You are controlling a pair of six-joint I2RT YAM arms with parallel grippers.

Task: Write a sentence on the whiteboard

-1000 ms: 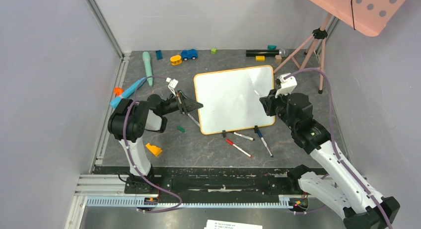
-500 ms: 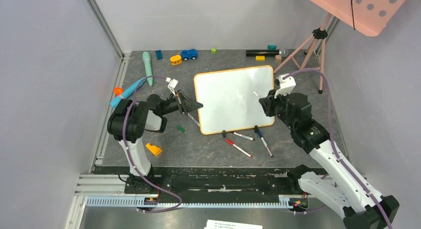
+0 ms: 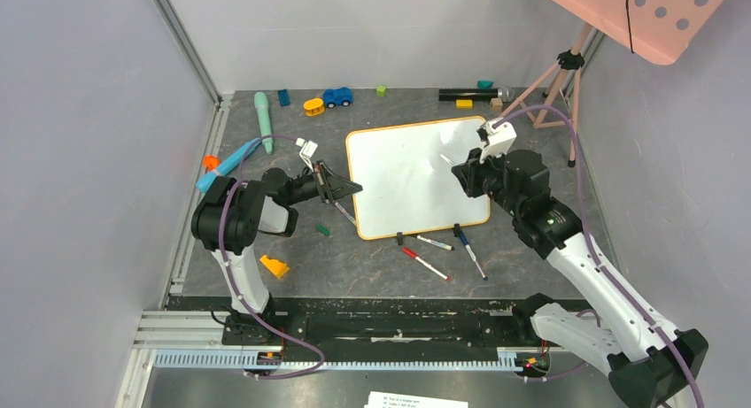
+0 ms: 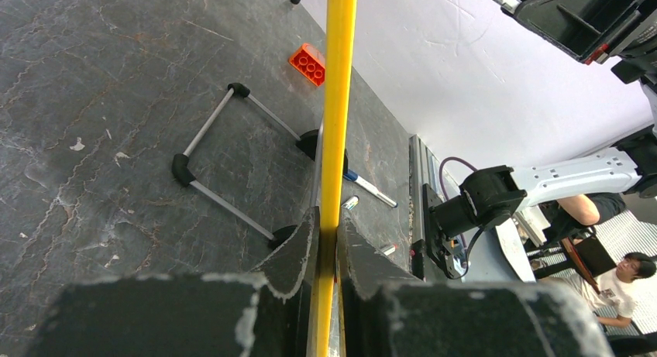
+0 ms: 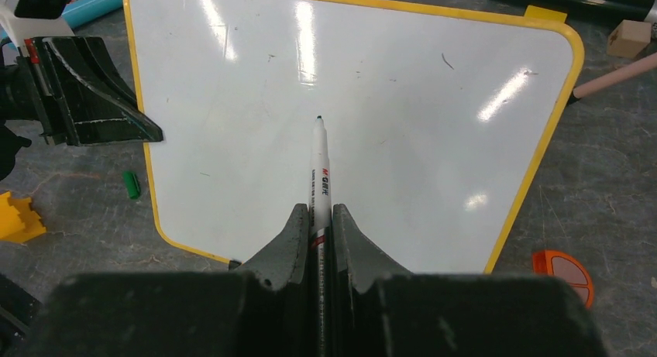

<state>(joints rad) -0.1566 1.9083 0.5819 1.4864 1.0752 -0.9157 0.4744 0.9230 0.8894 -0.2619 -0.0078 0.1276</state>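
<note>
Yellow-framed whiteboard [image 3: 398, 173] — blank, rounded corners

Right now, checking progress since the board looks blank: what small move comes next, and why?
Probably carry the marker left over the whiteboard: the right gripper holds it pointed at the blank surface, and the left gripper clamps its frame.

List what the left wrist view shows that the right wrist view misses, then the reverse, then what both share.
Left wrist only: the whiteboard seen edge-on, a wire bracket with black ends beside it, a loose blue-tipped pen, a seated person. Right wrist only: the board's blank white face, the marker shut in the right gripper, tip pointed at that face, a green cap. Both: the yellow frame and the left gripper on it.
</note>
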